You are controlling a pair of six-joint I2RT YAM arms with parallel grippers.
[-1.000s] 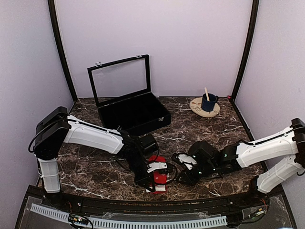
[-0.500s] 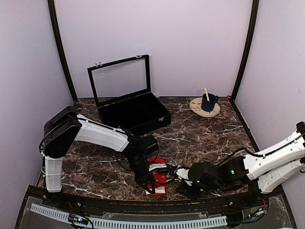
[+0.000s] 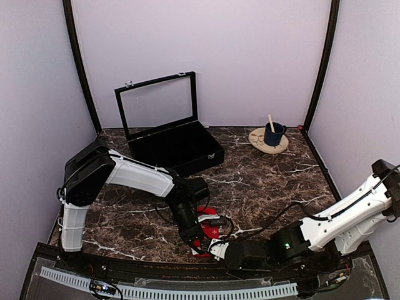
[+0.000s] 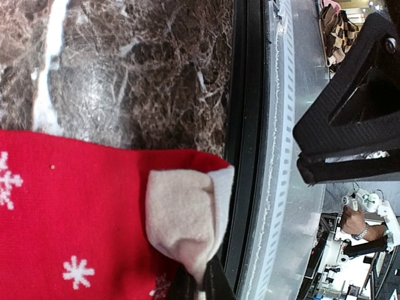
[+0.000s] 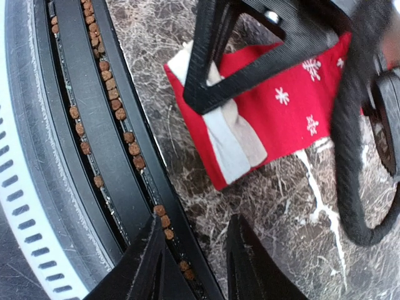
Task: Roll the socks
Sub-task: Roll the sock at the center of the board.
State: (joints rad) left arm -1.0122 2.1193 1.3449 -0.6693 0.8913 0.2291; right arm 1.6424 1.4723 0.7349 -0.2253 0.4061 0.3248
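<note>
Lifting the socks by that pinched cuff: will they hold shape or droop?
Probably floppy: the white cuff bunches where the left gripper pinches it. Likely light: thin fabric lying flat on the table; a push should wrinkle the socks, not roll them.

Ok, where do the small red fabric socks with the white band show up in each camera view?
Top external: red fabric socks at the near edge of the table, just left of centre.
Left wrist: filling the lower left corner.
Right wrist: upper centre to right.
Shared landmark: the black edge rail right beside them.
</note>
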